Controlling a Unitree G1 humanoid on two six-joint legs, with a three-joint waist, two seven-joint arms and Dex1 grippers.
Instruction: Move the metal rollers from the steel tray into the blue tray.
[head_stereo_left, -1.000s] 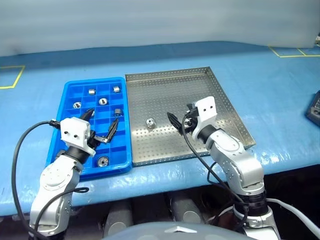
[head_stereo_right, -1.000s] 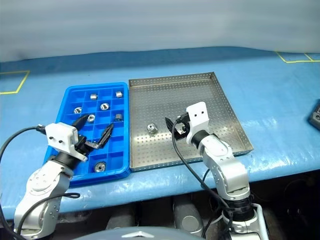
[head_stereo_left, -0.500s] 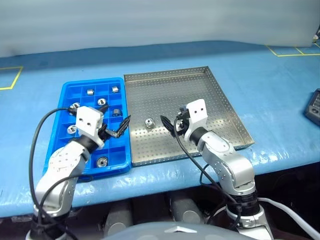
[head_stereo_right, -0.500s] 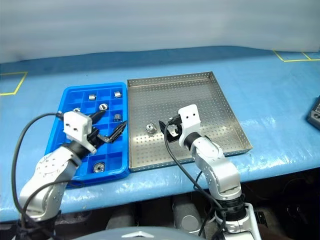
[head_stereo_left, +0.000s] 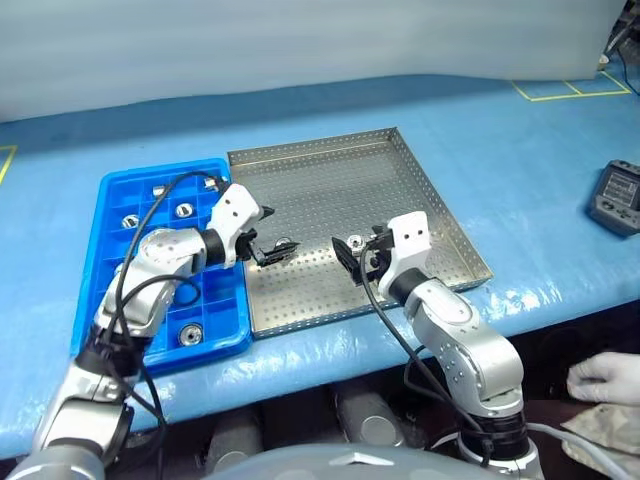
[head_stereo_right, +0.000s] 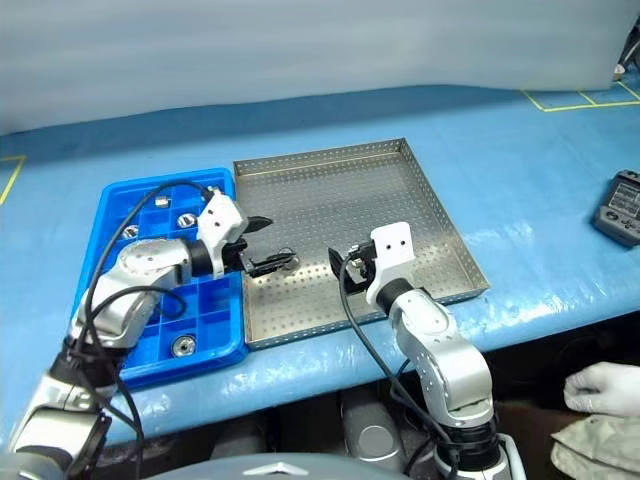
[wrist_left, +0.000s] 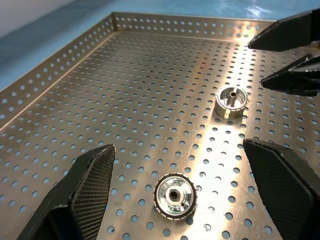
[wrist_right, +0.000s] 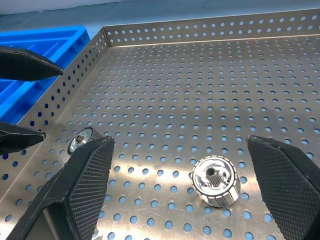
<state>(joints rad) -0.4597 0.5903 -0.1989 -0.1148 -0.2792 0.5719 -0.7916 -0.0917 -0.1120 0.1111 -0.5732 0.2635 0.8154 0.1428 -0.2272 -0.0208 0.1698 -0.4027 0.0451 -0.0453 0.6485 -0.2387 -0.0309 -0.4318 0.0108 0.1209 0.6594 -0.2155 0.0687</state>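
Here, nearest the robot, the right hand hovers over the near part of the steel tray, fingers spread apart and empty. One roller sits between them on the perforated floor. Just beside it, the left hand reaches in from the blue tray's side, fingers likewise apart, with a second roller between them. Farther left on the desk, the blue tray holds several metal rollers.
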